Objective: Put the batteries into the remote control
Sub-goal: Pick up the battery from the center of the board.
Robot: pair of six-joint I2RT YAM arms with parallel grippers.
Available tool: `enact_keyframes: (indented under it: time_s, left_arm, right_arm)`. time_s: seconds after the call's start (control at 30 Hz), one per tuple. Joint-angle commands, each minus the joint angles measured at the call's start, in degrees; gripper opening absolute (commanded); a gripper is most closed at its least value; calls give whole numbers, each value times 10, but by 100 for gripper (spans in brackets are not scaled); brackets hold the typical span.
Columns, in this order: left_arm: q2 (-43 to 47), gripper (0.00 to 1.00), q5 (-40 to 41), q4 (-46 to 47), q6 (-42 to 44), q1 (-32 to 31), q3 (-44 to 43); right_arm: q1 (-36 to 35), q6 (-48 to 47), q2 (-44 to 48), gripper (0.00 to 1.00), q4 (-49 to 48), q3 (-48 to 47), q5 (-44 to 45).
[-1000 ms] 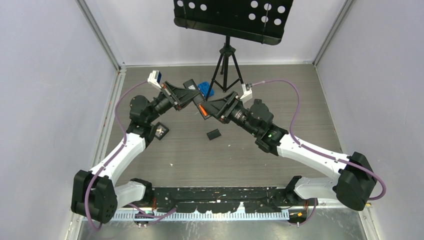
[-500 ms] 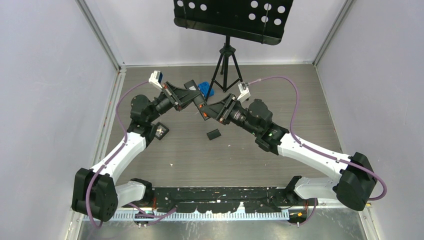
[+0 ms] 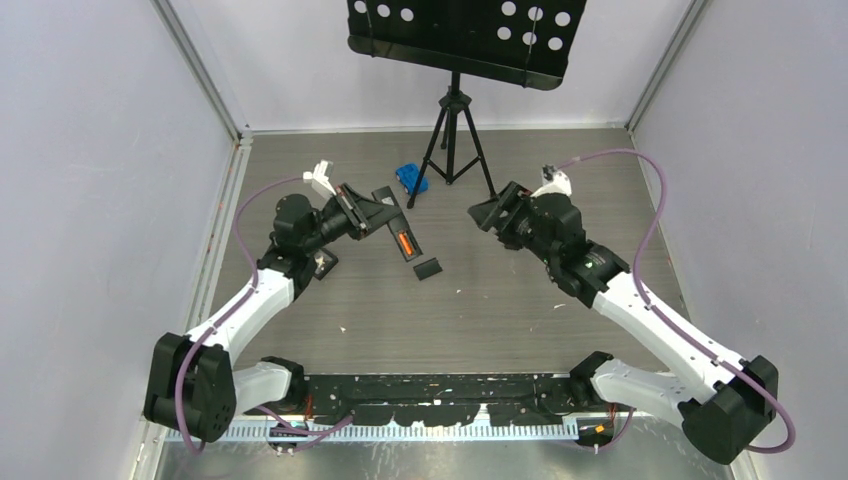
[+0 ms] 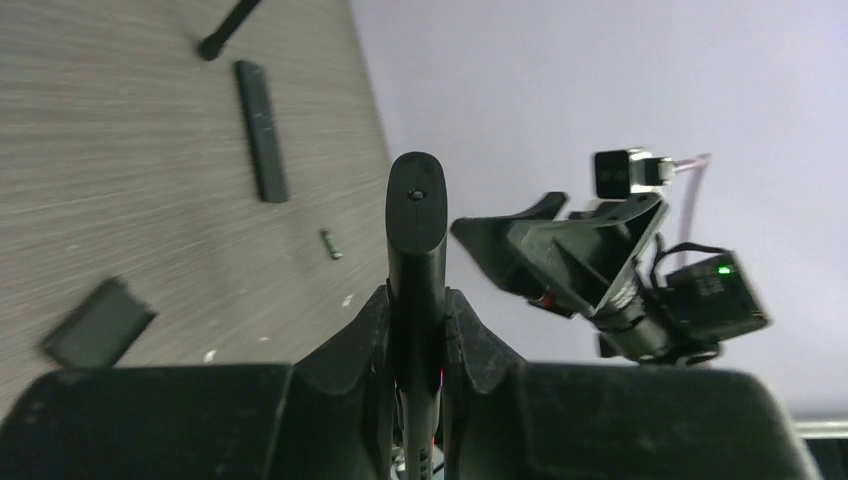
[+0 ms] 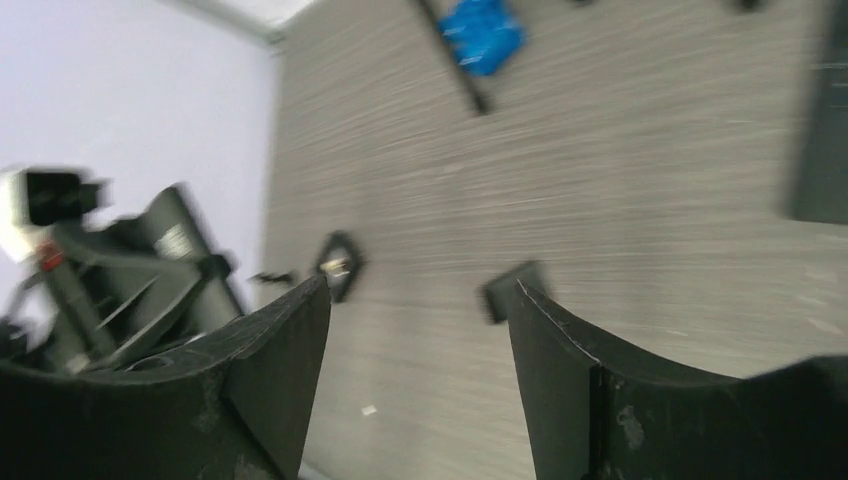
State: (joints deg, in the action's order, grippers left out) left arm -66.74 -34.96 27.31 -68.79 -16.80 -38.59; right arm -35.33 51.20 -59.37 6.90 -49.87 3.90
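Observation:
My left gripper is shut on the remote control, a slim black bar held off the table and pointing down-right. An orange battery shows in its open bay. In the left wrist view the remote control stands edge-on between the left gripper's jaws. A small dark battery lies loose on the table beyond it. My right gripper hangs to the right of the remote, apart from it. In its own view the right gripper is open with nothing between the fingers.
A black battery cover lies on the table below the remote. A blue object sits by the tripod at the back. A second black remote lies on the table. A small black square part sits under the left arm.
My right gripper has let go at the remote's end, drawn back to the right and opened. The left gripper still holds the remote and has shifted slightly down.

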Motion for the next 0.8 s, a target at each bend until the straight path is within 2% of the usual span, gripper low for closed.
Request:
enact_keyframes:
  time_s: [0.0, 0.1, 0.2, 0.33, 0.53, 0.67, 0.77]
  left_arm:
    - [10, 0, 6, -58, 82, 2, 8]
    - [16, 0, -10, -73, 98, 2, 13]
    - [24, 0, -28, -86, 110, 2, 18]
    - [40, 0, -27, -111, 125, 2, 23]
    - [52, 0, -11, -151, 145, 2, 23]
    - [40, 0, -21, -141, 138, 2, 23]
    - [33, 0, -26, -134, 133, 2, 22]
  right_arm:
    - [21, -103, 1, 73, 224, -30, 227]
    - [50, -122, -44, 80, 285, -23, 324]
    - [86, -133, -77, 84, 248, 23, 355]
    - [146, -127, -124, 84, 190, 62, 293]
    - [209, -125, -208, 83, 179, 59, 208]
    - [236, -125, -243, 76, 164, 55, 137]
    - [248, -120, -264, 66, 165, 54, 123]
